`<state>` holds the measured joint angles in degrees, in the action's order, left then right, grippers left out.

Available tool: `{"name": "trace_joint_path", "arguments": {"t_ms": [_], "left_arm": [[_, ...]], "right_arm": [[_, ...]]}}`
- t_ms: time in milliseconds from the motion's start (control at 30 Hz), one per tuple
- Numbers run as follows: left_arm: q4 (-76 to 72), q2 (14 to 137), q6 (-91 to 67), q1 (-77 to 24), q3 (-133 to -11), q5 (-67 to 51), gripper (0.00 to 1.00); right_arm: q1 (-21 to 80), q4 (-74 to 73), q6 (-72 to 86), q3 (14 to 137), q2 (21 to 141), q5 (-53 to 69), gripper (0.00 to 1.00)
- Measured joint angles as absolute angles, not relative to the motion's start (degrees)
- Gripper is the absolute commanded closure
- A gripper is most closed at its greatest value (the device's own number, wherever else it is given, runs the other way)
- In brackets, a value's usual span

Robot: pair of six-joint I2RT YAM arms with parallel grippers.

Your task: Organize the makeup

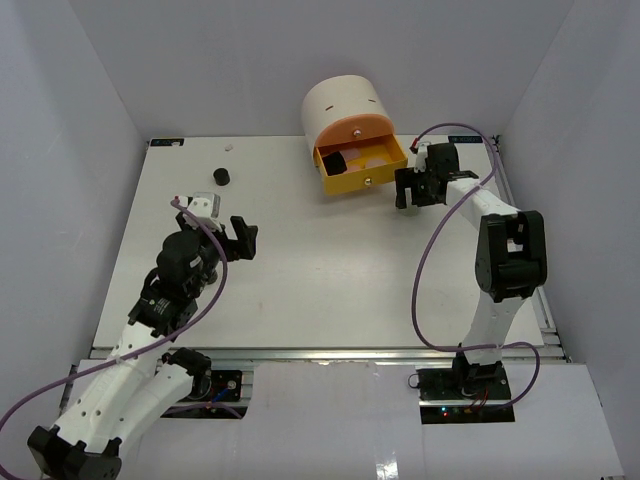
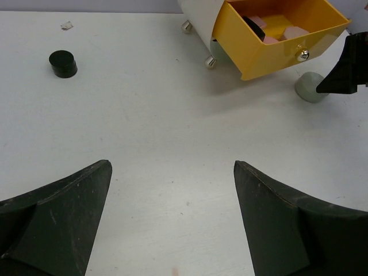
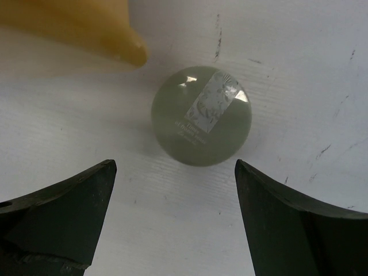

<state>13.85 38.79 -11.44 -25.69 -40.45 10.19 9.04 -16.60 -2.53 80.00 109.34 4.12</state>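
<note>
Standing here watching the two arms. The right claw (image 3: 175, 167) is hanging wide open over a round grey-green compact (image 3: 201, 115), which is lying flat on the white worktop (image 1: 330, 280) with a shiny sticker on its lid. The compact is sitting between the fingertips and a bit ahead of them, not touching either one, so nothing is being gripped. From above, that's all happening around 2 o'clock on the worktop, just on the 3 o'clock side of the yellow drawer (image 1: 362, 168). That drawer is sticking out, pulled open, from the cream box (image 1: 345, 105) at roughly 12 to 1 o'clock. It's holding a few pink pieces (image 2: 296, 31) plus a black item (image 1: 333, 160).

The left claw (image 1: 242, 238) is also standing wide open and empty, hovering over bare worktop around 9 o'clock and pointing toward the box. A small black jar (image 1: 221, 176) is sitting alone at about 11 o'clock, well apart from both claws. A tiny pale scrap (image 1: 228, 147) is lying beyond it near the far edge.
</note>
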Motion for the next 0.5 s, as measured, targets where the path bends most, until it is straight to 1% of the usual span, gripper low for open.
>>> {"name": "trace_joint_path", "arguments": {"t_ms": [133, 500], "left_arm": [[13.68, 36.33, -11.44, -25.69, -40.01, 10.57, 0.02], [13.41, 36.53, -11.46, -25.69, -39.86, 10.48, 0.02]], "right_arm": [[9.08, -16.58, -1.66, 82.66, 112.12, 1.63, 0.10], [9.42, -17.14, 0.67, 84.23, 116.87, -1.12, 0.09]]}}
